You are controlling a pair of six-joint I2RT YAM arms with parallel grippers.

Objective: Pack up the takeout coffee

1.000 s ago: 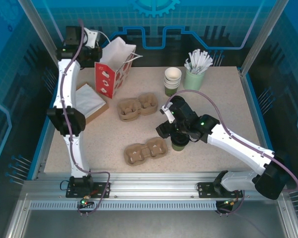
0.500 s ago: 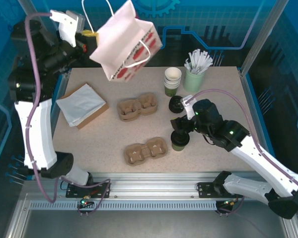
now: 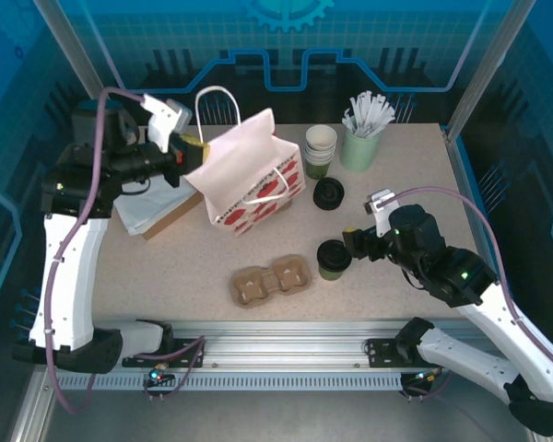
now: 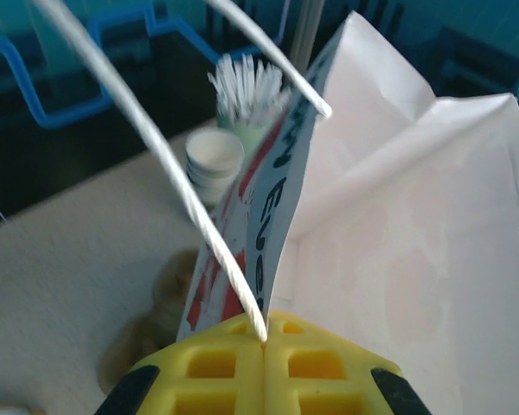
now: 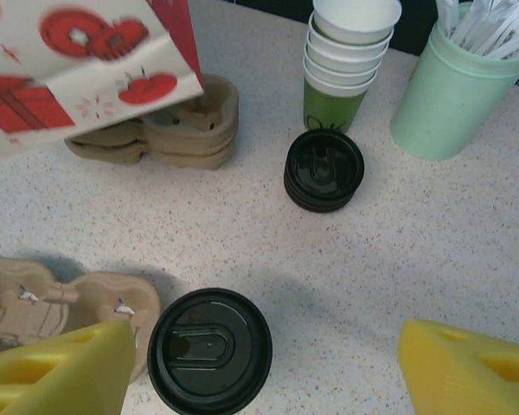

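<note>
Top external, fwiw: paper bag (image 3: 253, 175) was clamped by left gripper (image 3: 192, 149); right gripper (image 5: 264, 367) was spread wide near takeout coffee (image 3: 333, 257).

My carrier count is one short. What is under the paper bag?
A stack of brown cup carriers pokes out beneath the paper bag; the bag covers part of the stack, and anything else under it is hidden.

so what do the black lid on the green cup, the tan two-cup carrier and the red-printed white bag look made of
The round black lid: likely moulded plastic, faint sheen. The tan two-cup carrier: seemingly pressed pulp, matte, rough. The white red-printed bag: paper, sharply creased.
</note>
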